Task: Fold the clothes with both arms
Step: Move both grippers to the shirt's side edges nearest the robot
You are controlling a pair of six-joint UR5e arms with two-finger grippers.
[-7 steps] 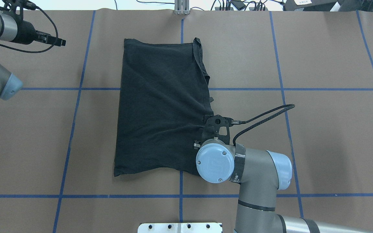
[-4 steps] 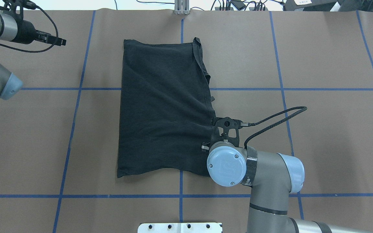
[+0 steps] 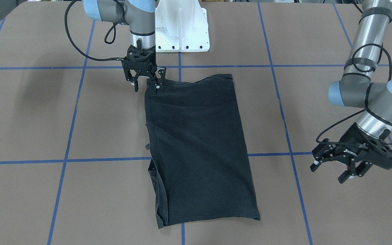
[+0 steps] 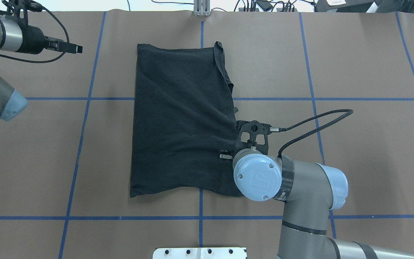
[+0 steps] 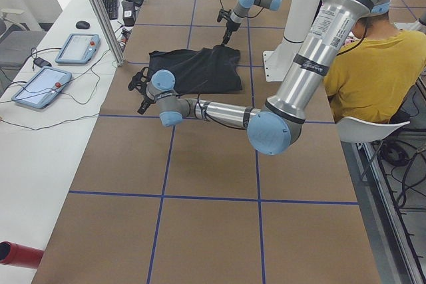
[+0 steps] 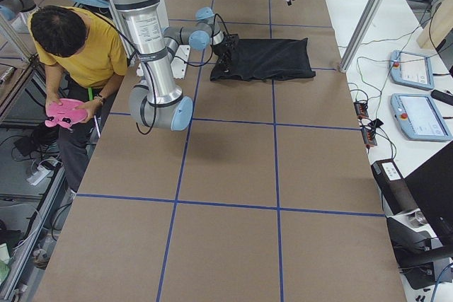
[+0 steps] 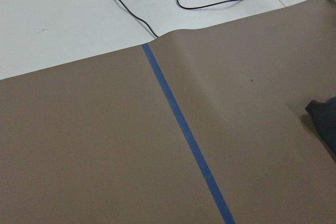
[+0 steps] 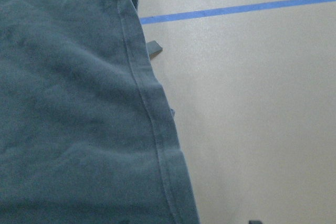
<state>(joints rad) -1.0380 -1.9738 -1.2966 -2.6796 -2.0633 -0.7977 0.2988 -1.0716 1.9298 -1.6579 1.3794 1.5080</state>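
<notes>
Here the black shirt (image 4: 182, 118) lies flat in the middle of the brown worktop (image 4: 354, 162), already folded into a long strip that runs away from the robot and crosses a blue tape line (image 4: 282, 99). The right arm (image 4: 300, 180) stands over the strip's near right corner with its jaws pointing down and spread wide. They hold nothing: one fingertip sits at the cloth's edge, the other over bare worktop, and whether that first tip actually touches the cloth I cannot tell. The left arm (image 3: 369, 44) hangs well apart from the shirt, off its left side toward the far end, its jaws open and empty too. The step in hand looks like letting go of the near end and rising clear of it. To fold that end over toward the far end later, the right jaws should straddle the stitched edge (image 8: 152, 124), go down to the worktop and close on every layer, since a pinch on the top layer alone would probably peel the strip open. The left arm should take the matching near left corner before anything is lifted. Both corners should then rise together and travel at the same height and pace, so that the cloth does not twist or drag sideways. They should be laid squarely on the far corners.
</notes>
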